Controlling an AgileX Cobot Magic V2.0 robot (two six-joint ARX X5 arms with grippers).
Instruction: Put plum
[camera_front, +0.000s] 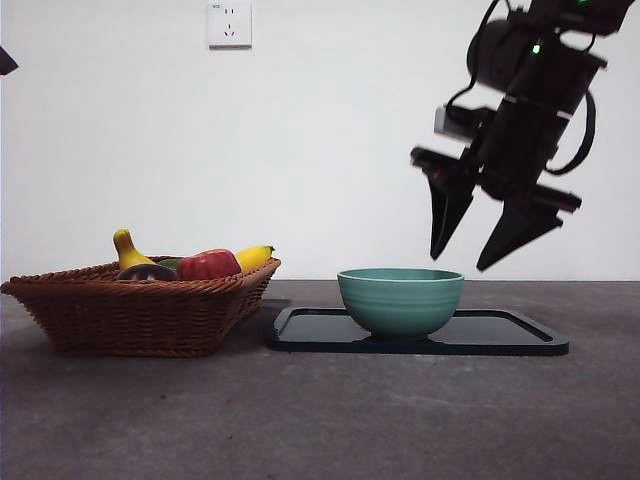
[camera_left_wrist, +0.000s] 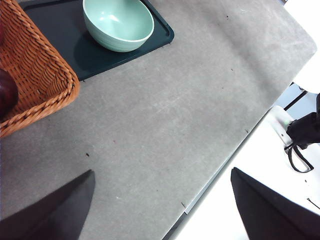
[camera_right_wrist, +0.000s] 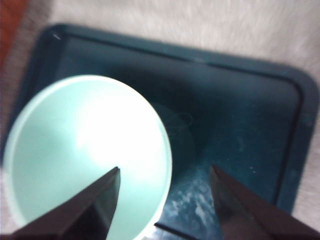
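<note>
Right hand (camera_front: 475, 262): upper right of the front view, above the right part of the bowl (camera_front: 400, 298); jaws part open, nothing between them.
Left hand (camera_left_wrist: 160, 210): waiting over bare table (camera_left_wrist: 190, 115); jaws wide apart, empty.
Plum (camera_left_wrist: 6, 92): probably the dark maroon curve at the left edge of the left wrist view, inside the basket (camera_left_wrist: 35, 75); only a sliver shows, so identification is tentative. In the front view it may be the dark shape beside the red fruit (camera_front: 208, 264).
Progress: not started, by judgement. The bowl is empty in both wrist views and neither hand carries fruit. Remaining: reach the basket, take the plum, carry it across, release it, presumably into the bowl.
Basket: woven brown wicker, coarse braided rim, sloping sides; left of the front view.
Bowl: pale teal, glossy, round, faint horizontal ribs outside; stands on the tray (camera_front: 510, 335).
Tray: dark, flat, rounded corners, raised lip, some pale scuffing.
Other fruit: yellow banana (camera_front: 254, 256) and a yellow curved-neck piece (camera_front: 127, 250).
Table: grey, matte, lightly speckled.
</note>
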